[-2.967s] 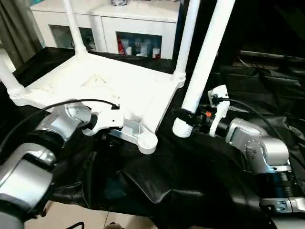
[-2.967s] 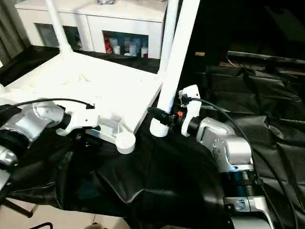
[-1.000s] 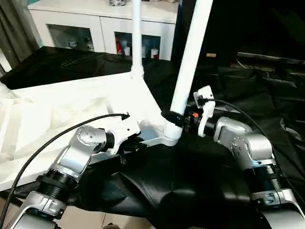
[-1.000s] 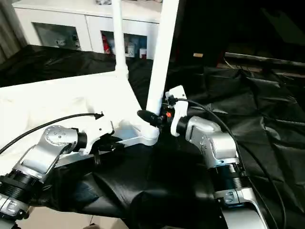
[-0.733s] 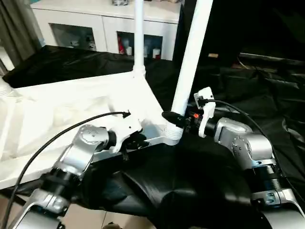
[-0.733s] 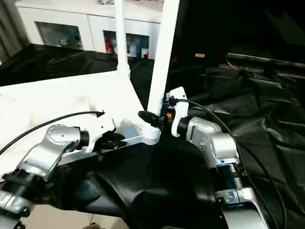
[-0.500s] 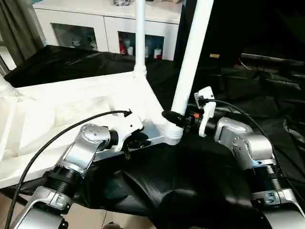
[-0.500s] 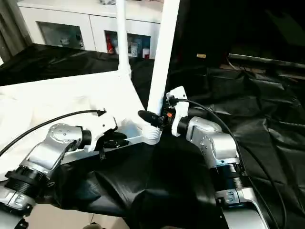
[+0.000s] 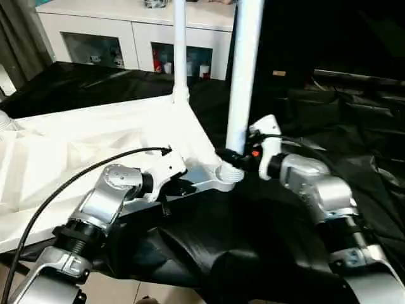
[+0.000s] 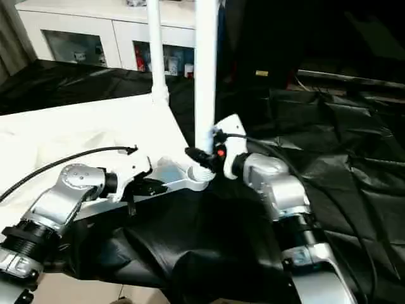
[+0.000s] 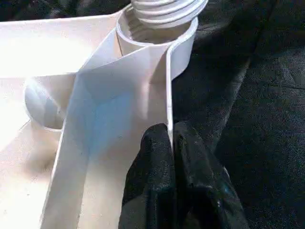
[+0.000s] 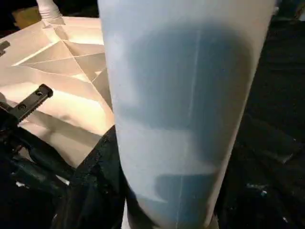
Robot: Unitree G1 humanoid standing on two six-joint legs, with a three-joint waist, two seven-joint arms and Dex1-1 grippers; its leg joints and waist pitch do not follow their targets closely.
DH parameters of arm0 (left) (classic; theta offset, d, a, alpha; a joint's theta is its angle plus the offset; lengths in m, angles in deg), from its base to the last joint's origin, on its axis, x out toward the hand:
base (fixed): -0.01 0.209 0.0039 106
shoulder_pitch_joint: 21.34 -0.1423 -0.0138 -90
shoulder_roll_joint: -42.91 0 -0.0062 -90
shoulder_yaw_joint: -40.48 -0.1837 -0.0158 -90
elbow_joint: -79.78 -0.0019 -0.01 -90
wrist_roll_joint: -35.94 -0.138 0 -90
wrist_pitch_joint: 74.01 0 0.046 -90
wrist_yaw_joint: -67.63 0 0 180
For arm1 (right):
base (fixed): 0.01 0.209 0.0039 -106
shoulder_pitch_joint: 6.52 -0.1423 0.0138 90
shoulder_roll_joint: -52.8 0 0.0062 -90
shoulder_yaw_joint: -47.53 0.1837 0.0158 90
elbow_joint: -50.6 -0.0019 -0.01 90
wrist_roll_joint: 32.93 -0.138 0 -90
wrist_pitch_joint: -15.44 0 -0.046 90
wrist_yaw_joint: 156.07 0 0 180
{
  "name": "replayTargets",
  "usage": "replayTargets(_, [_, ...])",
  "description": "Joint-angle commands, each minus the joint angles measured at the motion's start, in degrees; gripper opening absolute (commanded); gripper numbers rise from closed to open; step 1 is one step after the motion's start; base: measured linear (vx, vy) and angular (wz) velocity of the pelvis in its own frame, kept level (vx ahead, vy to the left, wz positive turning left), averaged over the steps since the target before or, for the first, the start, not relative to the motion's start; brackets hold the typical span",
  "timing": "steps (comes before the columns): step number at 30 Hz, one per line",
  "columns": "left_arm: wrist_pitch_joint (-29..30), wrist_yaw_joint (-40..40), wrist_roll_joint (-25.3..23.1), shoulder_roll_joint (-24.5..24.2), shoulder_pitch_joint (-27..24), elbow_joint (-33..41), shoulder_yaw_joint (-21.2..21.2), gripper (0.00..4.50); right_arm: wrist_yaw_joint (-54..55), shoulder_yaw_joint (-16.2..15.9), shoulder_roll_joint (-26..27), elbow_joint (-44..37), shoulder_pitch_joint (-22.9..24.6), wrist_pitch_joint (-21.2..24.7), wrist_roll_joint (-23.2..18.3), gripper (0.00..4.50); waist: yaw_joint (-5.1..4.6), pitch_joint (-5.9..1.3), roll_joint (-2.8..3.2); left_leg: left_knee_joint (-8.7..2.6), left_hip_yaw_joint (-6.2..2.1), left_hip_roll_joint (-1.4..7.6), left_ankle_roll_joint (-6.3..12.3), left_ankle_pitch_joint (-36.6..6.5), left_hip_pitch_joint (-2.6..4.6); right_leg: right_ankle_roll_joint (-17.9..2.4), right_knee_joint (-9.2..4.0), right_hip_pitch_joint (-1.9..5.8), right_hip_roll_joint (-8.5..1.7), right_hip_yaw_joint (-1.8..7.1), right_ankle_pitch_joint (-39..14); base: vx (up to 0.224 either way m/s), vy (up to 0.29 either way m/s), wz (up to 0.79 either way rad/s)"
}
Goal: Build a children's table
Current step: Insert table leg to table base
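Note:
The children's table top (image 9: 95, 145) lies upside down on the black-draped work table. A long white leg (image 9: 242, 76) stands almost upright with its threaded end (image 11: 164, 7) in the near corner socket (image 9: 226, 176). My right gripper (image 9: 229, 156) is shut on this leg just above the socket; one black finger (image 12: 97, 162) lies against the tube (image 12: 186, 109). My left gripper (image 9: 183, 188) is shut on the top's thin rim wall (image 11: 168, 86) a little short of that corner, with its fingertips (image 11: 157, 138) pinching the rim. Another leg (image 9: 180, 50) stands in the far corner.
A white glass-door cabinet (image 9: 126, 38) stands behind the work table. Crumpled black cloth (image 9: 253, 253) covers the table in front and to the right. The cloth's front edge drops to pale floor (image 9: 126, 294). A third leg's base (image 9: 5, 119) shows at the far left.
The leg in my right gripper has swung from leaning right to almost upright over the corner socket. My left gripper's fingers have closed on the top's rim.

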Motion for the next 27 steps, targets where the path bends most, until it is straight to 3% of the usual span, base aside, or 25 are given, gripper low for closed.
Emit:
replayTargets(1, [0.6,0.3,0.3,-0.3,-0.6,0.2,0.4,0.00,-0.5,-0.1,0.6,1.2,-1.8,-0.8,0.3,1.91,0.12,-4.04,-0.29,-4.02,0.73,-0.20,-0.08,-11.5,0.13,-8.2,-4.90,3.38,-3.84,2.45,-17.3,0.000,0.000,0.00])
replayTargets(13, [1.0,0.9,1.3,-1.0,-2.2,2.8,0.2,0.00,-1.1,1.2,3.2,12.1,-5.0,-5.0,0.5,1.91,-0.31,-4.05,-0.54,-4.12,0.74,-0.01,0.09,-10.8,0.12,-9.3,-4.51,3.42,-3.95,2.48,-15.1,0.000,0.000,0.00])
replayTargets(16, [1.1,0.6,1.3,-1.1,-2.4,3.2,0.4,0.00,-1.1,2.5,3.5,13.7,-4.5,-5.5,-0.2,1.91,-0.37,-3.89,-0.60,-4.19,0.74,-0.08,0.01,-11.9,0.19,-8.9,-4.78,3.36,-3.95,2.46,-17.2,0.000,0.000,0.00])
replayTargets(21, [1.9,-0.2,1.8,-1.4,-2.5,4.1,1.3,0.00,-1.0,7.4,4.2,16.4,-2.1,-6.5,-3.7,1.91,-0.21,-4.09,-0.13,-4.15,0.70,-0.03,0.16,-11.3,0.19,-9.6,-4.59,3.43,-3.91,2.49,-15.0,0.000,0.000,0.00])
replayTargets(25, [1.9,-0.2,1.8,-1.6,-2.4,4.0,1.4,0.00,-1.0,8.1,4.4,16.8,-0.2,-7.6,-4.2,1.90,-0.16,-4.09,-0.14,-4.13,0.74,-0.06,0.31,-11.6,0.18,-10.0,-4.65,3.43,-3.93,2.46,-14.6,0.000,0.000,0.00])
replayTargets(27, [1.9,-0.2,1.9,-1.8,-2.4,3.9,1.6,0.00,-0.9,8.8,4.9,17.5,1.2,-8.7,-4.4,1.90,-0.07,-4.13,0.30,-4.21,0.60,-0.07,0.12,-12.0,0.20,-10.1,-4.63,3.47,-3.92,2.38,-15.0,0.000,0.000,0.00])
